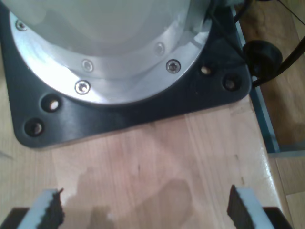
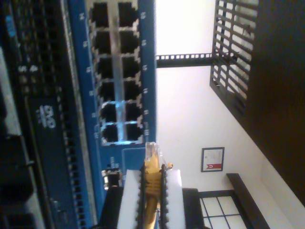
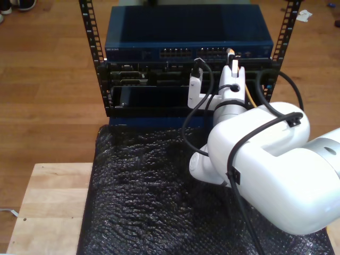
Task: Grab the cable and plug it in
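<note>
My second gripper (image 2: 152,172) is shut on the yellow cable (image 2: 152,183), whose clear plug (image 2: 151,150) sticks out past the white fingertips. The plug tip sits just short of the blue switch (image 2: 80,95), close to the nearest pair of its ports (image 2: 121,131) and not inside one. In the exterior view the same gripper (image 3: 232,57) is held up against the switch face (image 3: 186,52) at that view's right, and the yellow cable (image 3: 248,95) trails down behind the wrist. My first gripper (image 1: 147,210) is open over bare wood with nothing between its fingers.
A black rack (image 3: 101,69) holds the switch and darker units below it. Black padded sheet (image 3: 143,186) covers the wooden table (image 3: 53,202). Thick black arm cables (image 3: 191,106) loop near the wrist. A black base plate (image 1: 143,117) with a metal flange (image 1: 119,76) lies before my first gripper.
</note>
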Action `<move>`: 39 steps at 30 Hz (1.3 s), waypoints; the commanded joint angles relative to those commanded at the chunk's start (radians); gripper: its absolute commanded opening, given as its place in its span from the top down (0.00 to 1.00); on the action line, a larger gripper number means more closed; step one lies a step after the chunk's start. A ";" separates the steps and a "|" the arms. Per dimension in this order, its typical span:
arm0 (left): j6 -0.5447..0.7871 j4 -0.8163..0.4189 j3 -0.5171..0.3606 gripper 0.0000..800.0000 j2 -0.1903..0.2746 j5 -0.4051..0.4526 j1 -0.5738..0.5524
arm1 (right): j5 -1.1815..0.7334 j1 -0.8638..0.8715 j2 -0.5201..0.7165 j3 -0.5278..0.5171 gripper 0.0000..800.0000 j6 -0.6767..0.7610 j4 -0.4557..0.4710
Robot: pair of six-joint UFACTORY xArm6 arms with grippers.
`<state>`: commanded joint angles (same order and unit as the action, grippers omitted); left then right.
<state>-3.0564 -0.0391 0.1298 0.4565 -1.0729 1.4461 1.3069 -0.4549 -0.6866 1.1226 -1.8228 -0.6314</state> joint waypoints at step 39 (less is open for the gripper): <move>0.000 0.000 0.000 0.00 0.000 0.000 0.002 | -0.003 -0.003 -0.029 0.055 1.00 0.008 -0.012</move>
<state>-3.0564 -0.0391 0.1298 0.4565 -1.0729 1.4477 1.3038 -0.4580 -0.7158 1.1778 -1.8151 -0.6437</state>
